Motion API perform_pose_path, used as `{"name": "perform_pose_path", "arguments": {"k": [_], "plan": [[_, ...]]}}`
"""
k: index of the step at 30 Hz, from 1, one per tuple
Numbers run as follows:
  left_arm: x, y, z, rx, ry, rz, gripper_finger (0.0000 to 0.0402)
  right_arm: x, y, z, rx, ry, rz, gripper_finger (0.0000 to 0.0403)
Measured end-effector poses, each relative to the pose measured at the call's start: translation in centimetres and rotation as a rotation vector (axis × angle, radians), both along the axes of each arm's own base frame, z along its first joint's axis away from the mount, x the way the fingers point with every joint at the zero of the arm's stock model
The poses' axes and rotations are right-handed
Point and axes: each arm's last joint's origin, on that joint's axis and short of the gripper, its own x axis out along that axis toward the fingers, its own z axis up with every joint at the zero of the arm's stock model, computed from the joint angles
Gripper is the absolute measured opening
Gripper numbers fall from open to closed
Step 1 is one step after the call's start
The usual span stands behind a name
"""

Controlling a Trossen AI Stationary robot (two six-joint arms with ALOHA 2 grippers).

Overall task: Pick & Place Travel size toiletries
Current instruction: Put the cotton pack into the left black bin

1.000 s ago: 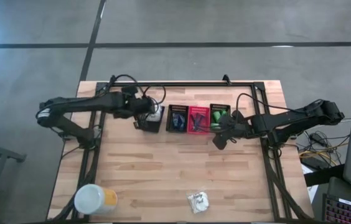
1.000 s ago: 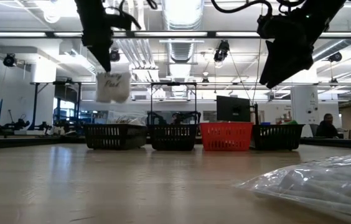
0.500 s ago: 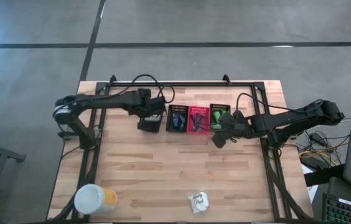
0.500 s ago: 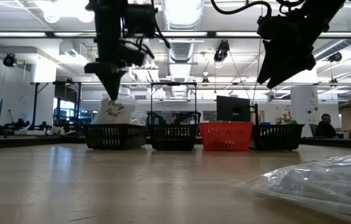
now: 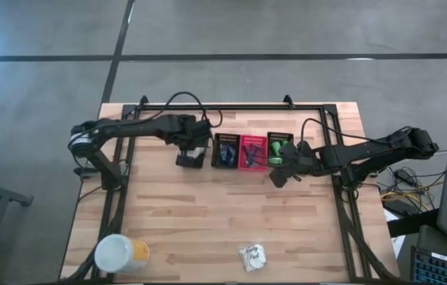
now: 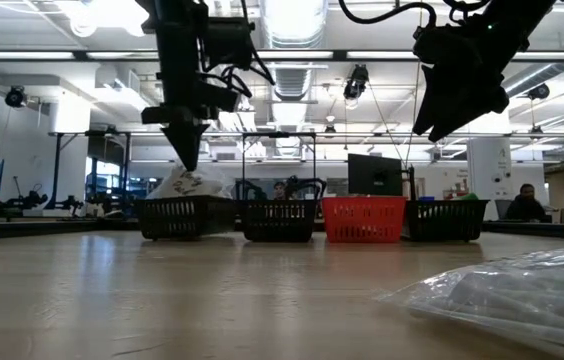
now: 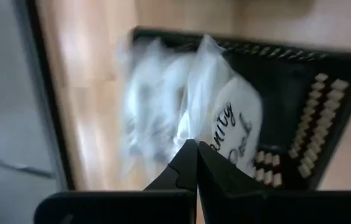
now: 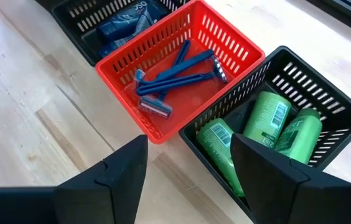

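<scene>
Packet (image 7: 225, 124) in end basket (image 7: 306, 112), left hand (image 7: 195, 163) closed above it. Right hand (image 8: 188, 171) open, waiting. Next: fetch bag (image 5: 252, 255).

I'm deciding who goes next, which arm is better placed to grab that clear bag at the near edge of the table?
Probably right. The right gripper hangs open and empty by the baskets, nearer the clear bag. The left gripper is shut, over the leftmost black basket of white packets.

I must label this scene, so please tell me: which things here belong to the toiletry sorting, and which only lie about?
Job: white packets under the left gripper; blue razors; green bottles; right gripper.
Lying about: yellow container; clear plastic bag.
</scene>
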Motion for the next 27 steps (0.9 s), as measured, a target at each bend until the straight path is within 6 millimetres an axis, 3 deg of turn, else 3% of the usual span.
{"name": "perform_pose_path", "arguments": {"k": [7,15,27], "plan": [[0.3,-0.1,-0.9,-0.052,-0.076,0.042,0.0001,0.0,0.0,0.0,0.0,0.001,0.0,0.0243],[1.1,0.6,-0.6,-0.009,-0.18,0.084,0.0001,0.0,0.0,0.0,-0.003,0.001,-0.002,0.0261],[0.5,0.7,-1.2,-0.023,-0.106,0.097,0.001,0.0,-0.2,0.0,0.009,0.007,0.001,0.0255]]}}
